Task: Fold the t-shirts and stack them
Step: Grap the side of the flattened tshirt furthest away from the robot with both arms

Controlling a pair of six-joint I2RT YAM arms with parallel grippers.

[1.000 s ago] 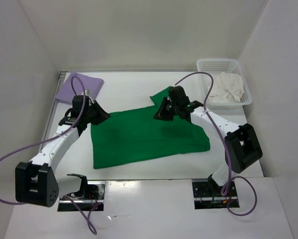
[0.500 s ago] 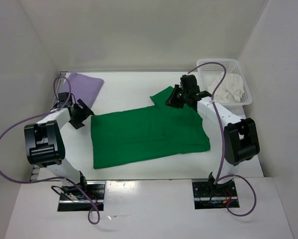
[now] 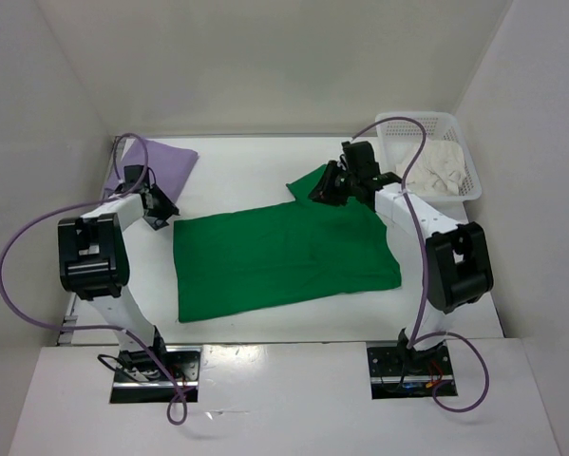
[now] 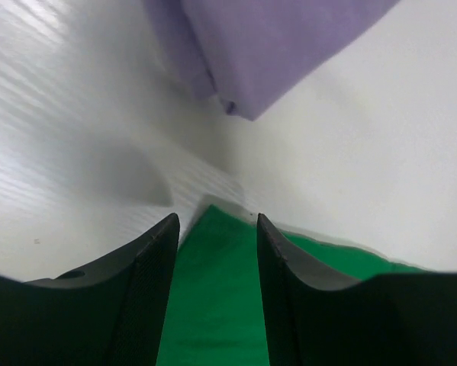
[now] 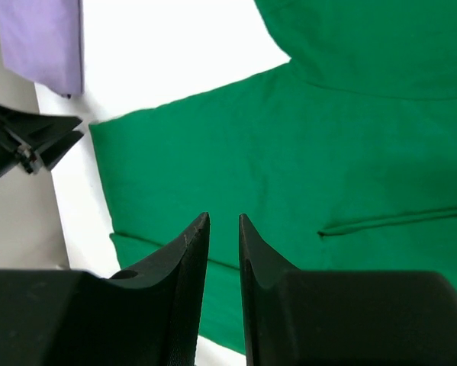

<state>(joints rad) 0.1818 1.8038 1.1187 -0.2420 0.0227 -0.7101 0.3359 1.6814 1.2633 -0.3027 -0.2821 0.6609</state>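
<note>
Green t-shirt (image 3: 284, 252) is lying spread flat mid-table (image 3: 246, 166). Left gripper (image 4: 217, 221) is hovering just beside its far-left corner, fingers apart, gripping nothing. Right gripper (image 5: 223, 217) is hanging over the far sleeve, fingers narrowly apart, empty. Lavender t-shirt (image 3: 156, 163) is sitting folded far-left; white t-shirt (image 3: 436, 169) is lying crumpled in the basket (image 3: 412, 122).
</note>
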